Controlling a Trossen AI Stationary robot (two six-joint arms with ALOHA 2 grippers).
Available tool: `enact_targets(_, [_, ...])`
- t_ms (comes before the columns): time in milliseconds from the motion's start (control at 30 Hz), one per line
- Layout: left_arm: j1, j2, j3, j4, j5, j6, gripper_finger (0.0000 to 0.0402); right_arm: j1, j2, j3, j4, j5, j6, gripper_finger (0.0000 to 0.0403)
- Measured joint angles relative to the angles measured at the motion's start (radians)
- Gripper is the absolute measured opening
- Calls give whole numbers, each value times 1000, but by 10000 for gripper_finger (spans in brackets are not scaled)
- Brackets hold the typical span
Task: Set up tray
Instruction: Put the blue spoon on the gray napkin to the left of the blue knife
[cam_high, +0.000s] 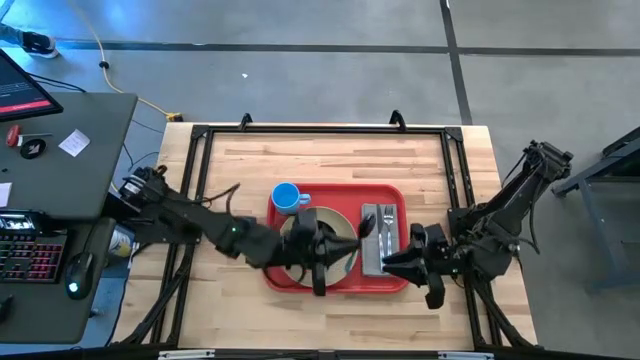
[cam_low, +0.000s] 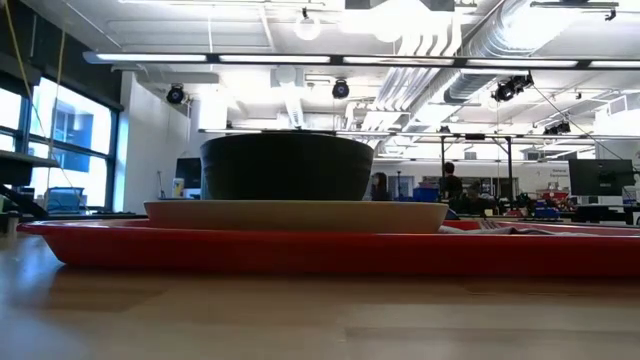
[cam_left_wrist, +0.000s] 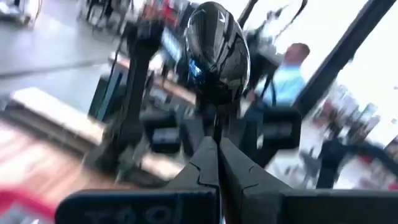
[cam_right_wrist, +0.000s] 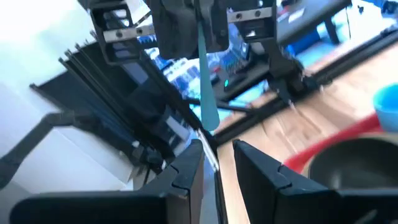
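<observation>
The red tray (cam_high: 335, 287) lies mid-table, and in the low view the tray (cam_low: 300, 250) fills the foreground. On it sit a beige plate (cam_low: 300, 214) carrying a dark bowl (cam_low: 287, 168), a blue cup (cam_high: 287, 196) at its far left corner, and a grey napkin (cam_high: 385, 252) with a fork (cam_high: 388, 222). My left gripper (cam_high: 350, 244) hovers over the plate's right side, shut on a shiny spoon (cam_left_wrist: 217, 50). My right gripper (cam_high: 392, 262) is open at the tray's right edge, facing the left gripper. In the right wrist view the right gripper (cam_right_wrist: 217, 155) stands just short of the spoon (cam_right_wrist: 205, 81). My left gripper pinches the spoon's handle (cam_left_wrist: 216, 127) between its two shut fingers, close under the spoon's bowl. The fingers lie across the handle and point toward the table's right. The spoon is lifted clear, its bowl sticking out toward the table's far side.
A black frame (cam_high: 320, 130) runs around the table's far and side edges. Bare wood lies beyond the tray's far rim and left of it. A desk with keyboard and mouse (cam_high: 40, 250) stands off the left edge. People and workstations show far behind in the low view.
</observation>
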Motion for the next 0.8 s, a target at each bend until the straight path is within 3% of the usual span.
enact_targets(167, [52,3,-1,158,79,43,27,-45,0,0,78,-14,-77,83])
enact_targets(433, [105,3,-2,218,193,51,27,-128,-5,0,165,-121,-164,87])
enact_targets(800, [133,3,-2,234,279,35,27,-241,-5,0,274,-234,-164,214])
